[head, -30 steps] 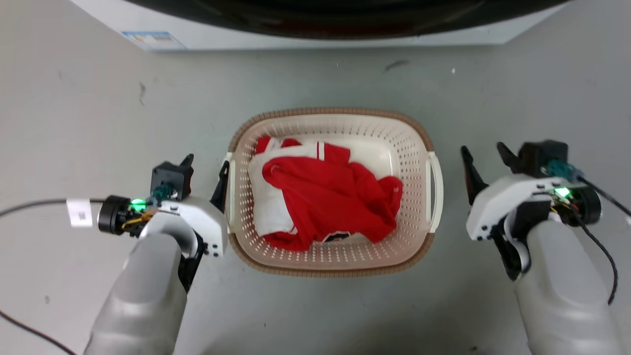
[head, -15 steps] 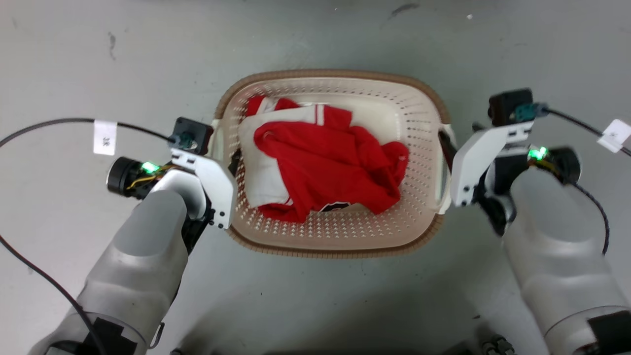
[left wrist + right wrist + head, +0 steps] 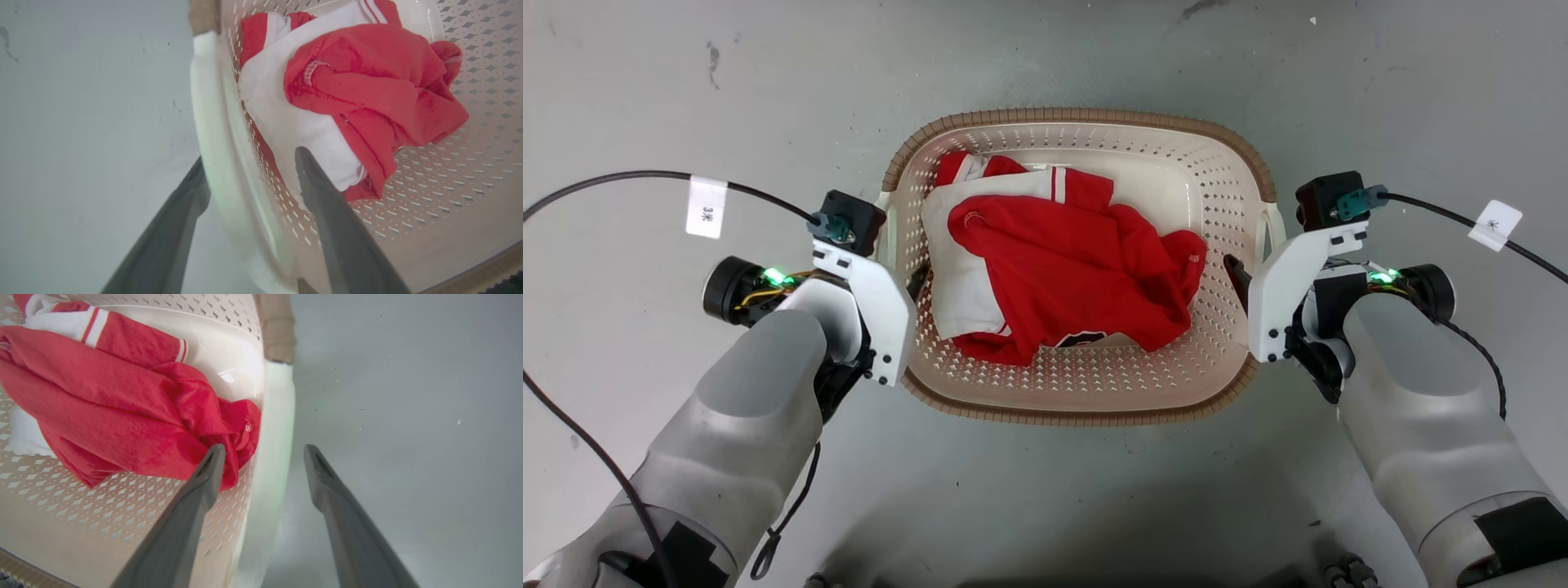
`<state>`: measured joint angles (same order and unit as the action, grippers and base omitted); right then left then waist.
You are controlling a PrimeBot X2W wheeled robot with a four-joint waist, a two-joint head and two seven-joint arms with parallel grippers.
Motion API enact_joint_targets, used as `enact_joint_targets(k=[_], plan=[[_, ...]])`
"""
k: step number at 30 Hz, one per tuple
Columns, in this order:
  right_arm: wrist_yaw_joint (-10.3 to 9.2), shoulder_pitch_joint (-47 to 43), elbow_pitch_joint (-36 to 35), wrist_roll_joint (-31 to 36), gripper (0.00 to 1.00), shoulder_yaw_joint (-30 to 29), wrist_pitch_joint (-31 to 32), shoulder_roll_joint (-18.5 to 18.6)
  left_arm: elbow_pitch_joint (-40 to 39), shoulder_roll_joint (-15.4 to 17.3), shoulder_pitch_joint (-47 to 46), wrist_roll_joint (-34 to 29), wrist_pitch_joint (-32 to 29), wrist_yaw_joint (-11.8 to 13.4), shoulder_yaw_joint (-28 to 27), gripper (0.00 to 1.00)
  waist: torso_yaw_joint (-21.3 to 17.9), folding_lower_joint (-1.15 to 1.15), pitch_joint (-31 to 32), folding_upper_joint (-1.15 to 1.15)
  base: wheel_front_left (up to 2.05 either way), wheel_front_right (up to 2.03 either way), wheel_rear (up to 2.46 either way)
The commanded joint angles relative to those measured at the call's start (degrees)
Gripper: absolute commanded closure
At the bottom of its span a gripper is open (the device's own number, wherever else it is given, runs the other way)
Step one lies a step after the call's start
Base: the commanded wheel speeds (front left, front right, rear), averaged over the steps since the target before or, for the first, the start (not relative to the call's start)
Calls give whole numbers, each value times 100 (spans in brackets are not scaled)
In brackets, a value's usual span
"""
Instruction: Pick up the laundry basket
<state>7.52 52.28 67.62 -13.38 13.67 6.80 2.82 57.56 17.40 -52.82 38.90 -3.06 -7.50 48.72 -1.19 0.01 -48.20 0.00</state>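
Since a second ago the right gripper (image 3: 1252,265) has come in from well out to the right and now straddles the right white side handle (image 3: 1270,233) of the cream-white perforated plastic laundry basket with the brown woven-look rim (image 3: 1086,404). One dark finger is inside the wall and the other outside. The left gripper (image 3: 900,273), which was already beside the left white handle (image 3: 883,220), now has a finger inside too. The head camera has tilted down meanwhile.

In the left wrist view the left gripper (image 3: 250,157) stands open with the handle (image 3: 212,122) between its fingers, not clamped. In the right wrist view the right gripper (image 3: 264,449) is open the same way around its handle (image 3: 278,428).

The basket sits on the grey floor (image 3: 1045,506) between the two arms. A crumpled red and white garment (image 3: 1062,286) lies in it, close by both inner fingers, though I cannot tell if it touches them. Black cables with white tags (image 3: 706,208) trail from the wrists
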Motion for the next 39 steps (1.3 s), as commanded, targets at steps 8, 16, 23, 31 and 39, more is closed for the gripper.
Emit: enact_joint_targets(k=[8,16,23,31,39], plan=[[-6,168,166,-187,0,296,156,11,-128,137,-145,546,-285,7,585,0,8,-1,-133,0,0,0,0],[-6,189,213,-439,100,593,191,10,-139,196,-295,1063,-155,7,1102,100,49,-1,-207,0,0,0,0],[4,261,306,-496,100,682,140,5,-212,286,-307,1429,-179,-5,1479,100,53,-1,-134,0,0,0,0],[4,196,443,-495,100,810,361,5,-354,360,-198,1936,-477,-6,1896,100,27,-1,324,0,0,0,0],[4,70,471,-566,100,1247,1537,22,-789,697,21,2613,-1291,-6,2244,100,-90,-1,1317,0,0,0,0]])
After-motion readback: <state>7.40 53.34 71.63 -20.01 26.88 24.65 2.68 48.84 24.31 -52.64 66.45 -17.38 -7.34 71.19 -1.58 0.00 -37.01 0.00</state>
